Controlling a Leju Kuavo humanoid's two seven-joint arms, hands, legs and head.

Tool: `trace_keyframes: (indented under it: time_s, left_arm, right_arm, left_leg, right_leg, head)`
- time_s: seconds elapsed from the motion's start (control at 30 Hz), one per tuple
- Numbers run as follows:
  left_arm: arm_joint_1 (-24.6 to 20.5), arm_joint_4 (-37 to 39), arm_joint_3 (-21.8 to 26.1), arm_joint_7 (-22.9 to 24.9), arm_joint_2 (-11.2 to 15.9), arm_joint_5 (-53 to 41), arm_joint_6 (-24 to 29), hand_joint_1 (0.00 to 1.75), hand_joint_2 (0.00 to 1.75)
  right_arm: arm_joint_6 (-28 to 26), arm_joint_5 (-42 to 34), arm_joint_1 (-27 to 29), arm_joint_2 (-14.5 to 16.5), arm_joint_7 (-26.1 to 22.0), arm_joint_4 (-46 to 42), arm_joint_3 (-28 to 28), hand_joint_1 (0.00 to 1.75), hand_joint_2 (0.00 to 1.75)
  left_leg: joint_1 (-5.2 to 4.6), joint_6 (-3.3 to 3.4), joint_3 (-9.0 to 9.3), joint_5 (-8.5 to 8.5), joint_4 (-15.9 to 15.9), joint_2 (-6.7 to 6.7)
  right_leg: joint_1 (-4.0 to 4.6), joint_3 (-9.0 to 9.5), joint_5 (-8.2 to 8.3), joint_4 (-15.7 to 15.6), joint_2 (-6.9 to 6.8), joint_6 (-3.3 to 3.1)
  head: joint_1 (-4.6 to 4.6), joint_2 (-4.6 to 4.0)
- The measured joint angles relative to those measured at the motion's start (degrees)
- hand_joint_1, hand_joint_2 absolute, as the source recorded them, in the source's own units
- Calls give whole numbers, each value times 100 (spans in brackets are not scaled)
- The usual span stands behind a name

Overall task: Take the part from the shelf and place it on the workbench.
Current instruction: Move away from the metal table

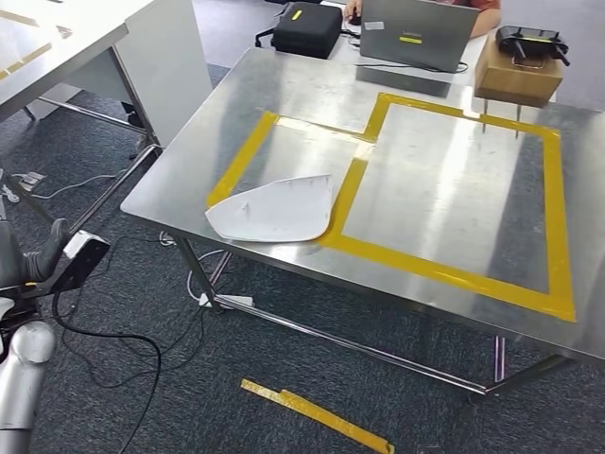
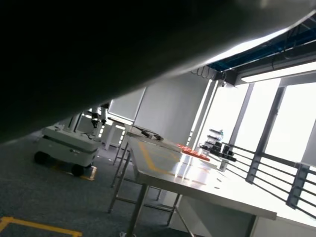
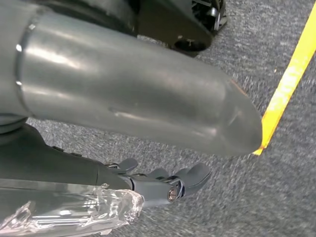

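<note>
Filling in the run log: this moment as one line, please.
part: flat on workbench, near-left corner, edge on yellow tape | right hand: empty, fingers apart, above carpet | left hand: low, state unclear

Left arm [image 1: 22, 378]: a rounded silver-grey metal tube is seen in the head view, topped by a dark grey joint, a black wrist camera housing [image 1: 79, 257] with a pale face, and a black cable [image 1: 107, 336]. Right hand [image 3: 164, 185]: dark grey fingers with a small silver screw are shown (right wrist view), beside a thick glossy grey thumb [image 3: 141, 94] and crinkled clear plastic wrap [image 3: 74, 210].
</note>
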Motion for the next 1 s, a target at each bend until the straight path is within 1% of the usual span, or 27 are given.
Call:
trace_keyframes:
  time_s: [0.03, 0.07, 0.1, 0.13, 0.17, 0.2, 0.23, 0.27, 0.33, 0.37, 0.4, 0.47, 0.5, 0.53, 0.57, 0.6, 0.63, 0.67, 0.7, 0.73, 0.77, 0.8, 0.83, 0.9, 0.93, 0.97, 1.0]
  left_arm:
    - [3, 0, 9, 1, 1, -1, 0, 0, 0]
    - [-1, 0, 16, 2, -2, -1, 0, 0, 0]
    - [-7, 0, 20, 1, -8, -1, 0, 0, 0]
    - [-11, 0, 21, 1, -14, -2, -1, 0, 0]
    - [-4, 0, 20, 1, -21, -3, -4, 0, 0]
    - [6, 0, 21, 1, -25, -6, -9, 0, 0]
    - [16, 0, 21, 3, -27, -10, -15, 0, 0]
    - [23, 0, 23, 7, -27, -18, -22, 0, 0]
    - [27, 0, 30, 16, -27, -39, -30, 0, 0]
    - [29, -1, 36, 22, -27, -51, -31, 0, 0]
    - [35, -1, 48, 32, -25, -65, -32, 0, 0]
    - [74, -2, 86, 67, -16, -95, -34, 0, 0]
    - [103, -2, 113, 93, -5, -112, -35, 0, 0]
    - [140, -3, 140, 120, 9, -129, -36, 0, 0]
    - [168, -4, 174, 154, 30, -147, -38, 0, 0]
    - [188, -5, 204, 193, 47, -168, -45, 0, 0]
    - [214, -5, 232, 240, 57, -192, -61, 0, 0]
    - [251, -2, 259, 298, 61, -213, -84, 0, 0]
    - [314, 5, 284, 359, 55, -230, -111, 0, 0]
    - [398, 18, 318, 418, 49, -240, -137, 0, 0]
    - [488, 34, 358, 467, 44, -242, -156, 0, 0]
    - [572, 55, 410, 510, 39, -232, -178, 0, 0]
    - [646, 77, 465, 543, 33, -211, -198, 0, 0]
    - [771, 128, 590, 608, 7, -122, -272, 0, 0]
    - [846, 165, 655, 633, -16, -51, -321, 0, 0]
    - [936, 216, 725, 657, -43, 35, -385, 0, 0]
    - [1040, 286, 789, 670, -73, 137, -457, 0, 0]
  right_arm:
    - [0, 0, -3, 0, 0, -8, 0, 0, 0]
    - [0, 1, -5, 0, -1, -15, 1, 0, 0]
    - [0, 1, -3, 0, -1, -19, 1, 0, 0]
    - [0, 1, 6, 0, 1, -20, 2, 0, 0]
    - [0, 1, 20, 0, 5, -20, 2, 0, 0]
    - [1, 1, 36, 0, 17, -23, 2, 0, 0]
    - [1, 2, 49, 0, 32, -27, 1, 0, 0]
    - [3, 4, 58, 0, 49, -36, 1, 0, 0]
    - [11, 13, 61, 0, 82, -63, 1, 0, 0]
    - [22, 20, 63, 0, 99, -78, 2, 0, 0]
    - [31, 27, 67, 0, 119, -96, 3, 0, 0]
    - [52, 49, 86, 1, 165, -137, 4, 0, 0]
    - [56, 62, 99, 2, 184, -163, 4, 0, 0]
    - [62, 75, 110, 4, 197, -187, 3, 0, 0]
    - [64, 85, 118, 7, 204, -214, 2, 0, 0]
    - [66, 92, 123, 11, 215, -239, 0, 0, 0]
    - [68, 99, 130, 16, 231, -259, -1, 0, 0]
    - [70, 107, 145, 21, 252, -279, -1, 0, 0]
    - [71, 115, 167, 24, 282, -297, -1, 0, 0]
    - [72, 125, 194, 26, 316, -322, 0, 0, 0]
    - [72, 133, 219, 29, 350, -350, -1, 0, 0]
    - [72, 146, 242, 34, 394, -387, -1, 0, 0]
    - [73, 162, 261, 43, 441, -429, -2, 0, 0]
    - [85, 205, 303, 73, 547, -547, -3, 0, 0]
    - [95, 229, 329, 90, 602, -615, -4, 0, 0]
    - [109, 255, 356, 107, 654, -688, -4, 0, 0]
    - [124, 283, 380, 121, 698, -761, -4, 0, 0]
  left_leg:
    - [13, 31, 0, 7, -9, -73]
    - [28, 65, 2, 17, -20, -145]
    - [41, 92, 4, 22, -25, -213]
    - [42, 111, -1, 22, -24, -279]
    - [38, 124, -3, 22, -24, -356]
    - [33, 128, -4, 22, -23, -445]
    - [28, 129, -1, 22, -21, -530]
    - [23, 128, 6, 22, -20, -622]
    - [22, 121, 33, 17, -18, -784]
    - [21, 109, 38, 16, -19, -856]
    - [32, 84, 29, 18, -13, -926]
    - [73, 6, -17, 40, -13, -1047]
    - [95, -41, -35, 55, -18, -1113]
    - [105, -79, -45, 50, -13, -1099]
    - [100, -114, -75, 5, 44, -997]
    - [91, -146, -151, -100, 203, -839]
    - [87, -173, -286, -259, 485, -645]
    - [84, -199, -473, -439, 858, -500]
    - [90, -218, -660, -584, 1227, -431]
    - [97, -230, -786, -643, 1472, -398]
    - [101, -233, -814, -600, 1523, -380]
    - [102, -227, -718, -456, 1339, -358]
    - [96, -210, -521, -259, 980, -293]
    - [50, -150, -120, -13, 252, -57]
    - [25, -113, -10, 22, 49, 19]
    - [2, -79, 24, 4, -22, 34]
    - [-6, -44, 23, 10, -34, -33]
  right_leg:
    - [-13, -20, -64, 60, 107, 30]
    - [-28, -88, -173, 217, 269, 57]
    - [-42, -230, -333, 508, 472, 74]
    - [-48, -406, -507, 874, 617, 75]
    - [-49, -624, -664, 1285, 682, 73]
    - [-47, -808, -736, 1594, 708, 65]
    - [-45, -914, -708, 1722, 716, 54]
    - [-45, -928, -567, 1649, 727, 38]
    - [-46, -641, -72, 895, 832, -11]
    - [-54, -473, 100, 509, 970, -36]
    - [-58, -332, 195, 224, 1087, -55]
    - [-46, -236, 170, 79, 1201, -78]
    - [-34, -214, 177, 61, 1149, -94]
    - [-35, -202, 191, 40, 1089, -122]
    - [-42, -184, 205, 15, 1022, -153]
    - [-51, -166, 217, -12, 954, -181]
    - [-56, -153, 219, -30, 879, -204]
    - [-51, -147, 212, -32, 804, -215]
    - [-48, -145, 203, -31, 726, -222]
    - [-46, -142, 193, -31, 646, -226]
    - [-45, -139, 183, -30, 571, -225]
    - [-43, -129, 170, -29, 499, -221]
    - [-38, -113, 154, -29, 431, -211]
    - [-7, -72, 111, -24, 303, -170]
    - [11, -52, 88, -22, 243, -141]
    - [23, -31, 68, -26, 186, -112]
    - [30, -8, 49, -33, 130, -84]
  head:
    - [3, 0]
    - [14, 0]
    - [27, 0]
    - [38, 0]
    - [46, 0]
    - [49, 0]
    - [51, 0]
    - [52, 0]
    - [53, 0]
    - [49, 0]
    - [44, 0]
    - [32, 1]
    - [30, 1]
    - [29, 1]
    - [16, 1]
    - [0, 0]
    - [-14, 0]
    - [-29, 0]
    - [-34, 0]
    - [-34, 0]
    - [-35, 0]
    - [-36, 0]
    - [-35, 0]
    - [-33, 0]
    - [-29, 0]
    - [-29, 0]
    - [-28, 0]
